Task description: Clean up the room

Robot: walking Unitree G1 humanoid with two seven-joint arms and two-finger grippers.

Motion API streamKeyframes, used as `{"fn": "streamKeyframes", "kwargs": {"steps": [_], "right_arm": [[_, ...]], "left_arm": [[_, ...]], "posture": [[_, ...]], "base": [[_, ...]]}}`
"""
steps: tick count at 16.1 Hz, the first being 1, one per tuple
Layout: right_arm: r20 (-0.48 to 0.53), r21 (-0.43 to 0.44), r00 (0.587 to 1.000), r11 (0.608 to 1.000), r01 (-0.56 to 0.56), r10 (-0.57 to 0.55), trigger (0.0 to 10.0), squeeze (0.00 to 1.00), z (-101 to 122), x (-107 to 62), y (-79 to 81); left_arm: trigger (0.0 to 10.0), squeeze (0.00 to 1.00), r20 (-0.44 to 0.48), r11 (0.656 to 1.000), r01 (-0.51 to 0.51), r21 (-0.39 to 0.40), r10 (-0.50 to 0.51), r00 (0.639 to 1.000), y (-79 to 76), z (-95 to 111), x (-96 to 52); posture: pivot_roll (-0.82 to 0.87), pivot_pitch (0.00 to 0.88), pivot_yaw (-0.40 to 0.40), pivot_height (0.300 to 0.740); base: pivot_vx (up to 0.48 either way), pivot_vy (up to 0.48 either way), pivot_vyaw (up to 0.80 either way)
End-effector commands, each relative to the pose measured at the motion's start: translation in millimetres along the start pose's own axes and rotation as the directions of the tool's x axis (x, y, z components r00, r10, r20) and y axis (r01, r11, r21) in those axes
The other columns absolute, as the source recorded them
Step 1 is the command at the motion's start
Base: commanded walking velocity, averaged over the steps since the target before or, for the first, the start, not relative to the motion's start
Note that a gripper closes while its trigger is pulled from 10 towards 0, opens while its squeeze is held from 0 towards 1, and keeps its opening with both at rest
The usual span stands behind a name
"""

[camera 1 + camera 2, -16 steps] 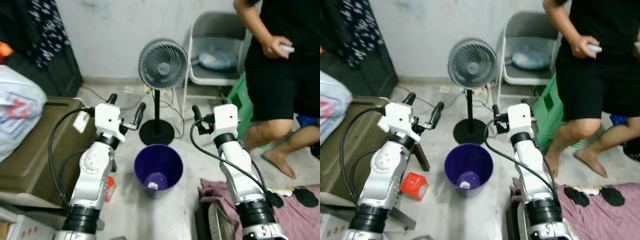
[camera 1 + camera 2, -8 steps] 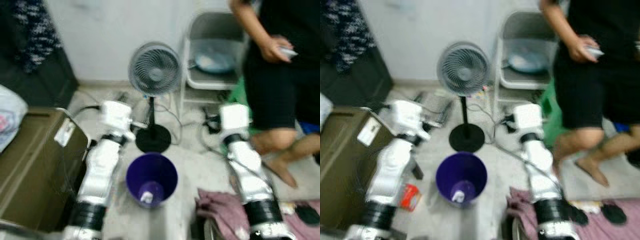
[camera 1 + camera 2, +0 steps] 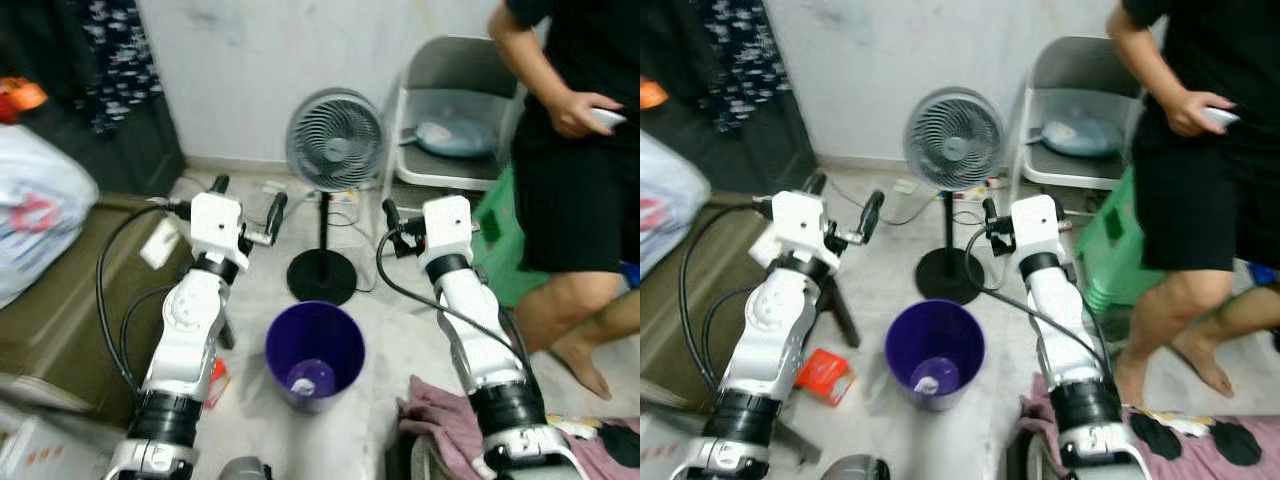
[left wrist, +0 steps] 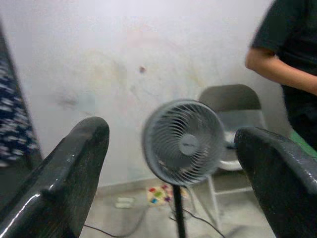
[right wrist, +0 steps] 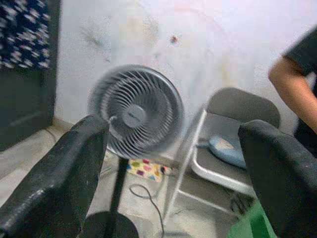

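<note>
Both grippers are raised in front of the robot with nothing in them: the left gripper (image 3: 247, 199) has its two black fingers spread wide, as the left wrist view shows with the fan framed between them, and the right gripper (image 5: 173, 163) is likewise spread wide in the right wrist view, pointing toward the fan and the chair. Between the two silver arms, on the pale floor, stands a round purple plastic bin (image 3: 314, 347) with a small pale scrap of rubbish (image 3: 309, 378) at its bottom. Just beyond it is a grey pedestal fan on a black round base (image 3: 334, 142), and behind that a grey folding metal chair (image 3: 447, 120) carrying a pale blue bundle (image 3: 455, 137). A person in black clothes (image 3: 580, 150) stands on the right, holding a small device.

Judging by this, the tidying is barely begun: one scrap sits in the bin, while a small orange-red carton (image 3: 824, 374) lies on the floor near the left arm, a crumpled pinkish cloth (image 3: 440, 410) lies by the right arm, and dark socks (image 3: 1225, 432) lie further right. Each is within plausible reach but none is grasped yet
</note>
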State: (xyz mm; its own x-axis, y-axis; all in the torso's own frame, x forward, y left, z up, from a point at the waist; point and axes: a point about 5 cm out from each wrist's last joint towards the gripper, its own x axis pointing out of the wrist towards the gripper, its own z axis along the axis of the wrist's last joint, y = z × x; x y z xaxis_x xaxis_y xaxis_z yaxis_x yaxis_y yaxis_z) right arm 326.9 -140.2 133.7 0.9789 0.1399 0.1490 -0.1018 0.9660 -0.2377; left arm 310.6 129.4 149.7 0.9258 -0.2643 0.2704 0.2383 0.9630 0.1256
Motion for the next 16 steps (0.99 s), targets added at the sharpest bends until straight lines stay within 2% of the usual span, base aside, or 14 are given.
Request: {"fn": "streamKeyframes", "kwargs": {"steps": [1, 3, 9, 12, 14, 16], "right_arm": [[0.032, -0.014, 0.999, 1.0, -0.011, 0.012, 10.0, 0.0, 8, 7.6, 3.5], [0.057, -0.023, 0.998, 1.0, -0.018, 0.019, 10.0, 0.0, 15, 15.5, 7.2], [0.062, -0.033, 0.997, 0.998, -0.046, 0.048, 10.0, 0.0, 14, 20.2, 12.2], [0.058, -0.02, 0.997, 0.999, -0.05, 0.051, 10.0, 0.0, 12, 13.6, 13.3], [0.045, -0.006, 0.998, 0.999, -0.042, 0.043, 10.0, 0.0, 6, 1.8, 14.8], [0.034, -0.012, 0.998, 0.998, -0.059, 0.059, 10.0, 0.0, 3, -4.7, 18.1]], "left_arm": [[10.0, 0.0, 0.003, 0.999, -0.017, 0.033, 0.016, 1.0, 4.6, 1, 2.5], [10.0, 0.0, 0.021, 0.997, -0.009, 0.073, 0.008, 1.0, 3.1, 4, 5.3], [10.0, 0.0, 0.005, 0.992, -0.067, 0.107, 0.067, 0.998, 6.6, -1, 4.4], [10.0, 0.0, -0.003, 0.992, -0.075, 0.1, 0.075, 0.997, 4.7, -3, -0.8], [10.0, 0.0, -0.016, 0.993, -0.093, 0.068, 0.095, 0.995, 3.6, -4, -10.5], [10.0, 0.0, -0.025, 0.995, -0.078, 0.069, 0.08, 0.996, 1.1, -5, -16.7]], "posture": [[-0.02, 0.0, 0.009, 0.74], [-0.01, 0.0, 0.005, 0.74], [-0.01, 0.0, -0.024, 0.74], [-0.02, 0.0, -0.024, 0.74], [-0.02, 0.0, -0.019, 0.74], [-0.02, 0.0, -0.023, 0.74]], "base": [[0.0, 0.0, 0.8], [0.0, 0.0, 0.8], [0.0, 0.0, 0.8], [0.0, 0.0, 0.8], [0.0, 0.0, 0.8], [0.0, 0.0, 0.8]]}}
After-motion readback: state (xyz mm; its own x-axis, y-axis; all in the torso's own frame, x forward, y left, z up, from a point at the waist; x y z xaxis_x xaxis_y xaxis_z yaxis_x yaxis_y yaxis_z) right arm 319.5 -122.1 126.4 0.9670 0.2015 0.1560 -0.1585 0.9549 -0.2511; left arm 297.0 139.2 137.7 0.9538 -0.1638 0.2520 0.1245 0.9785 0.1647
